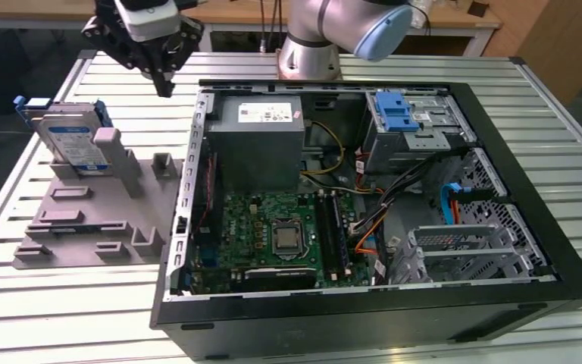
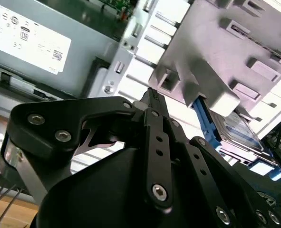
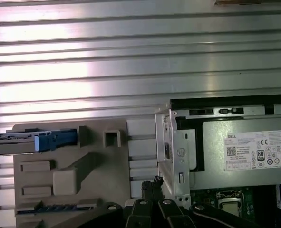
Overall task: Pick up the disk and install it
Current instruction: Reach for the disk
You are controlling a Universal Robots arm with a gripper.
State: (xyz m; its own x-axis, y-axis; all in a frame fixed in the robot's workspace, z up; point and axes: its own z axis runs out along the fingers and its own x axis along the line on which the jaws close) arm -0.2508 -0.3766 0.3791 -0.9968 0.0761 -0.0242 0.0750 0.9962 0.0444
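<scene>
The disk, silver with a blue-and-white label and a blue frame, stands on edge in a slot of the grey holder at the exterior view's left. My gripper hangs above the table, between the holder and the far corner of the computer case, well apart from the disk. Its fingers meet at a point with nothing between them. The first wrist view shows the disk edge-on and the gripper beside the case wall. In the second wrist view the gripper is shut, with the disk beyond it.
The open computer case lies on the slatted metal table. Inside are a grey power supply, a green motherboard, cables, and a metal drive cage with a blue tab at the far right. The arm's base stands behind the case.
</scene>
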